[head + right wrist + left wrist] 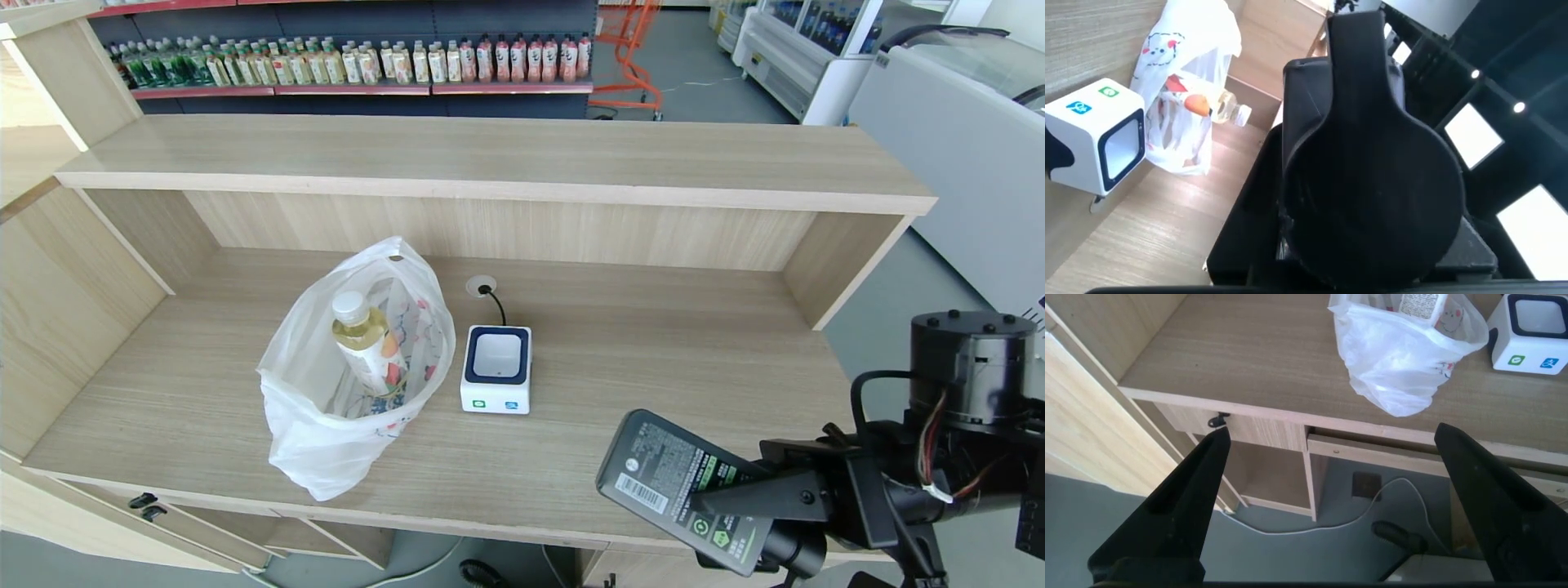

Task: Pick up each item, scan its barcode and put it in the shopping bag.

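Right pincer [759, 523] was clamped on a dark grey flat pouch with a white barcode label [661, 474], one black finger lying across its printed face. The pouch hung tilted over the front right edge of the light wooden table [653, 351], label side up, well right of the scanner and nearer the front.

Left pincer [1333, 433] had its fingers spread wide with nothing between them. It was held above table height, in front of the table's front edge.

A white cube-shaped barcode scanner with a dark-framed window [495, 369] stood mid-table, its black cable running back to a round grommet hole [480, 285].

A white plastic shopping bag [326, 425] stood just left of the scanner, mouth open upward. Inside it leaned a clear bottle of yellowish drink with a white cap [367, 339].

Behind the table's raised back ledge was a red store shelf lined with drink bottles [351, 61]
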Robot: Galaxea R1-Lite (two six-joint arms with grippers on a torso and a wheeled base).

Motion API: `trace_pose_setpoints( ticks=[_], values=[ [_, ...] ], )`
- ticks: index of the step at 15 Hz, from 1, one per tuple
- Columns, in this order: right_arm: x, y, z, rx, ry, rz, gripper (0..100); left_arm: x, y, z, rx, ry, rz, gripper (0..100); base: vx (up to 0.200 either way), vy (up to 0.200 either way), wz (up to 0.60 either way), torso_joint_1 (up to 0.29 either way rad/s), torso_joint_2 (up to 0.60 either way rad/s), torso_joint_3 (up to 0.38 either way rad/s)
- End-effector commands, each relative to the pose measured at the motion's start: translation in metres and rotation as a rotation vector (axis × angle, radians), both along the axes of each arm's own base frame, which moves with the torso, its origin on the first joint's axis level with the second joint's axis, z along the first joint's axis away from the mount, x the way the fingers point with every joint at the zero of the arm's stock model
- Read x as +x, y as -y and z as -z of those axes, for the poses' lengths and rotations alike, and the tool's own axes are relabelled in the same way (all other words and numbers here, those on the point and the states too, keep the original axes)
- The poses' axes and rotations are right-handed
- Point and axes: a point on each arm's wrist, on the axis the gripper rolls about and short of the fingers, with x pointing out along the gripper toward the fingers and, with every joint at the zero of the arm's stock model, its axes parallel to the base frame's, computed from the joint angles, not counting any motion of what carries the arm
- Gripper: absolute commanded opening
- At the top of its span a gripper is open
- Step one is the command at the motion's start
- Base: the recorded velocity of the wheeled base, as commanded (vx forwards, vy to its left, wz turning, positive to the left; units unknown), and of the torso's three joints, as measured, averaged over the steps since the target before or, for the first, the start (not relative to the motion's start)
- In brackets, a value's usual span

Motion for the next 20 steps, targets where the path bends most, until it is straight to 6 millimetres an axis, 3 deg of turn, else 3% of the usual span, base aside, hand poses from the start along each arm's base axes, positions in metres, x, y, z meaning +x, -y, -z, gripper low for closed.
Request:
trace_pose_setpoints(
  ticks=[1, 13, 14, 16, 17, 18, 19, 20],
  values=[
    [0.002, -0.001, -0.001, 0.002, 0.005, -0.001, 0, 0.000, 0.000, 0.000, 0.000, -0.001, 0.000, 100, 0.000, 0.000, 0.00, 0.000, 0.00, 0.000],
    [0.005, 0.000, -0.002, 0.005, -0.012, 0.005, 0, 0.000, 0.000, 0.000, 0.000, 0.000, 0.000, 100, 0.000, 0.000, 0.00, 0.000, 0.00, 0.000],
    [0.018, 0.007, -0.021, 0.042, -0.166, 0.082, 0, 0.000, 0.000, 0.000, 0.000, 0.000, 0.000, 100, 0.000, 0.000, 0.00, 0.000, 0.00, 0.000],
    [0.031, 0.028, -0.039, 0.105, -0.450, 0.246, 0, 0.000, 0.000, 0.000, -0.002, -0.001, 0.000, 100, 0.000, 0.000, 0.00, 0.000, 0.00, 0.000],
    [0.032, 0.059, -0.054, 0.235, -0.658, 0.535, 0, 0.000, 0.000, 0.000, 0.000, 0.000, 0.000, 100, 0.000, 0.000, 0.00, 0.000, 0.00, 0.000],
    [0.028, 0.066, -0.061, 0.350, -0.724, 0.756, 0, 0.000, 0.000, 0.000, 0.000, 0.000, 0.000, 100, 0.000, 0.000, 0.00, 0.000, 0.00, 0.000],
    [0.022, 0.071, -0.065, 0.445, -0.797, 0.864, 0, 0.000, 0.000, 0.000, 0.000, 0.000, 0.000, 100, 0.000, 0.000, 0.00, 0.000, 0.00, 0.000],
    [0.014, 0.079, -0.054, 0.506, -0.963, 0.904, 0, 0.000, 0.000, 0.000, 0.000, 0.000, 0.000, 100, 0.000, 0.000, 0.00, 0.000, 0.00, 0.000]
  ],
)
